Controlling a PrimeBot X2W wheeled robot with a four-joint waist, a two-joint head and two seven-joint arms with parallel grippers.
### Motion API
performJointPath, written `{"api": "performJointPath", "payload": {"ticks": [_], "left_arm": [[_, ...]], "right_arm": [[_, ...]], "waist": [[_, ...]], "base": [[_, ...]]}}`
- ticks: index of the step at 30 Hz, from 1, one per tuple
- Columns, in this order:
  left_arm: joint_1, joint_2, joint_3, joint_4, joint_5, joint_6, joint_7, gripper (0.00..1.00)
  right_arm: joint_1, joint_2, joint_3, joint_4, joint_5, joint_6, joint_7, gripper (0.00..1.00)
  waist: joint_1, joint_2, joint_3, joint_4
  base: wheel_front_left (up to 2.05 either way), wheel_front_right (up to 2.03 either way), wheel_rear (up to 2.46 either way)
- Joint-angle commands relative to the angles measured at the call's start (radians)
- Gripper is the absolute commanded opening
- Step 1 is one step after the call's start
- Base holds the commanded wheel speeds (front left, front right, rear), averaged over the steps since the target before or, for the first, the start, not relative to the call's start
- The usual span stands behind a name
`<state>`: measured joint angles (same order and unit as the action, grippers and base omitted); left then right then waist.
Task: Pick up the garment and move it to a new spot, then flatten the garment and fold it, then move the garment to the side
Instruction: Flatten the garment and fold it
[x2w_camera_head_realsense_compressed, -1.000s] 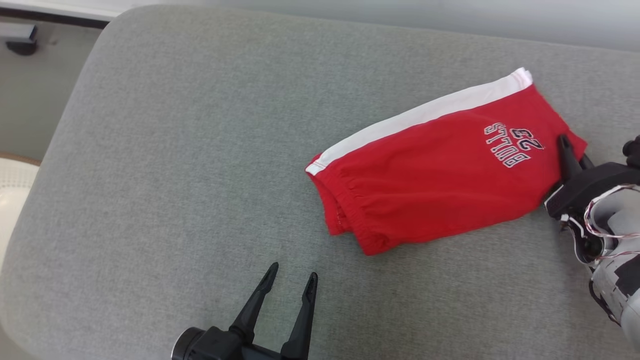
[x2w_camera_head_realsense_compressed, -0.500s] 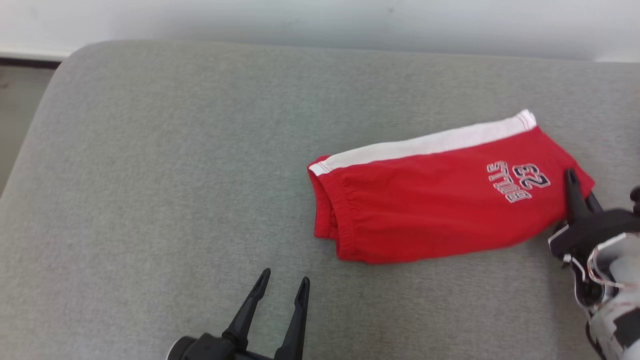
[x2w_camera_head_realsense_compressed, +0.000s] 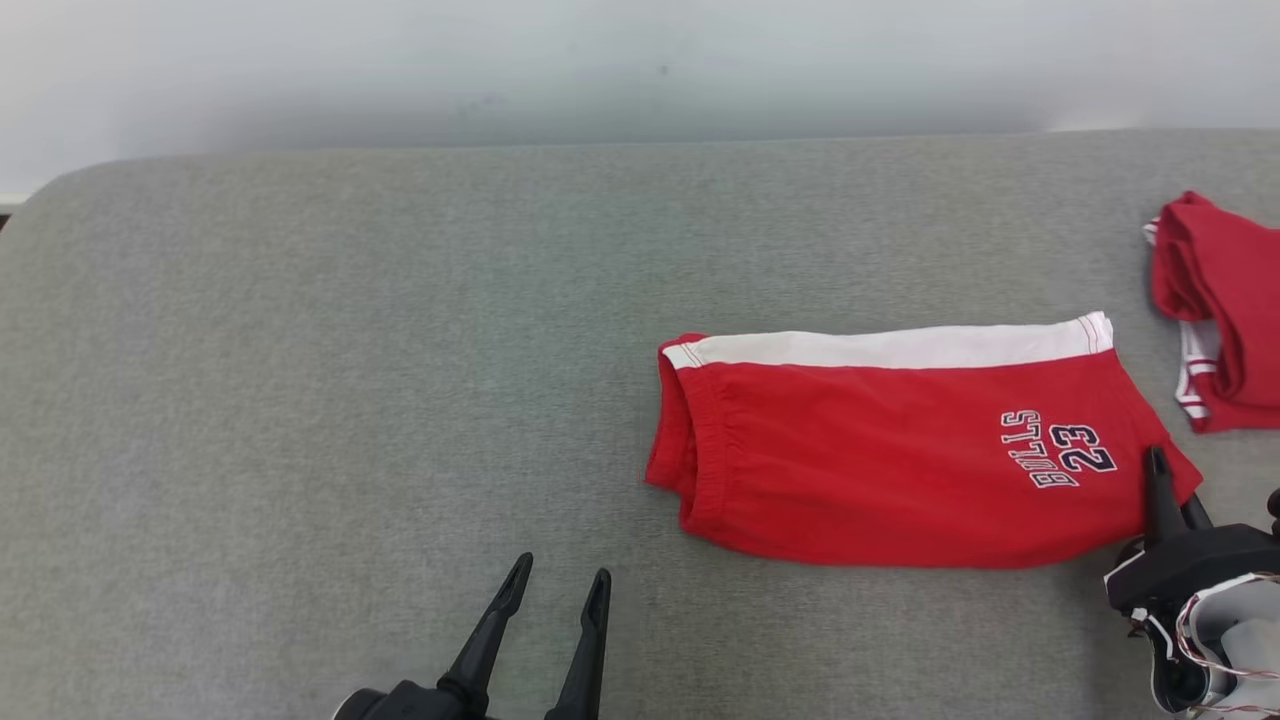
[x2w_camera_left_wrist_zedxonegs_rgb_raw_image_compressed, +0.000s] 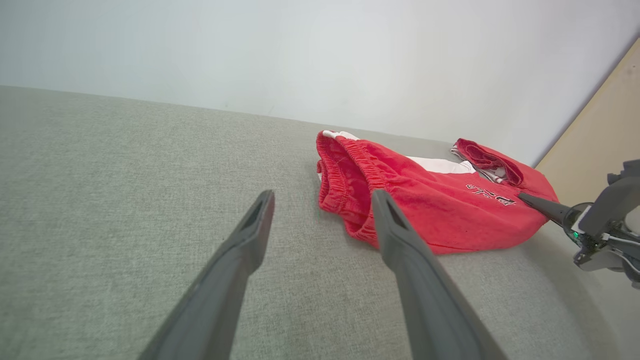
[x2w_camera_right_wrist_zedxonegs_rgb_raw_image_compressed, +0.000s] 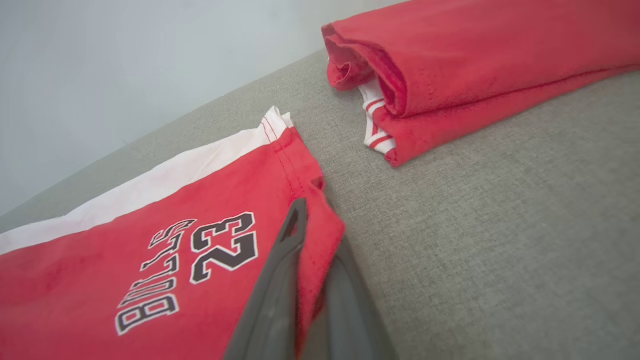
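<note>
Two red garments on one grey cushion (x2w_camera_head_realsense_compressed: 350, 350): folded shorts (x2w_camera_head_realsense_compressed: 900, 450) at centre-right, beside them a second, perhaps a jersey (x2w_camera_head_realsense_compressed: 1220, 310). Right gripper (x2w_camera_head_realsense_compressed: 1170, 482) pinches the shorts' corner; left gripper (x2w_camera_head_realsense_compressed: 558, 582) is open, apart

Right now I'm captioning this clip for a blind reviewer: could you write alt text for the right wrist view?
The right hand is shut on the hem corner of folded red Bulls 23 shorts lying on a grey cushion; a second folded red garment lies apart, beyond them.

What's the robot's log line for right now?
right gripper: shut on red shorts corner | left gripper: open, empty | shorts folded on grey cushion
</note>
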<state>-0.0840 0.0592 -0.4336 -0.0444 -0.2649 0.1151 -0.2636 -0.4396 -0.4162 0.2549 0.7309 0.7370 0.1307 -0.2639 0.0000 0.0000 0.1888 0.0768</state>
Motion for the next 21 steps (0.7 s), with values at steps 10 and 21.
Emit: {"api": "performJointPath", "payload": {"ticks": [10, 21], "left_arm": [[0.019, 0.004, -0.010, 0.022, -0.007, -0.005, 0.000, 1.00], [0.029, 0.010, -0.020, 0.035, -0.017, 0.000, 0.001, 1.00]], "right_arm": [[-0.004, 0.029, 0.008, -0.022, -0.028, 0.000, 0.000, 0.00], [-0.068, 0.052, 0.097, -0.083, -0.062, 0.000, 0.000, 0.00]], "waist": [[0.0000, 0.0000, -0.039, -0.030], [0.0000, 0.0000, -0.083, 0.003]], "base": [[0.00, 0.00, 0.00], [0.00, 0.00, 0.00]]}}
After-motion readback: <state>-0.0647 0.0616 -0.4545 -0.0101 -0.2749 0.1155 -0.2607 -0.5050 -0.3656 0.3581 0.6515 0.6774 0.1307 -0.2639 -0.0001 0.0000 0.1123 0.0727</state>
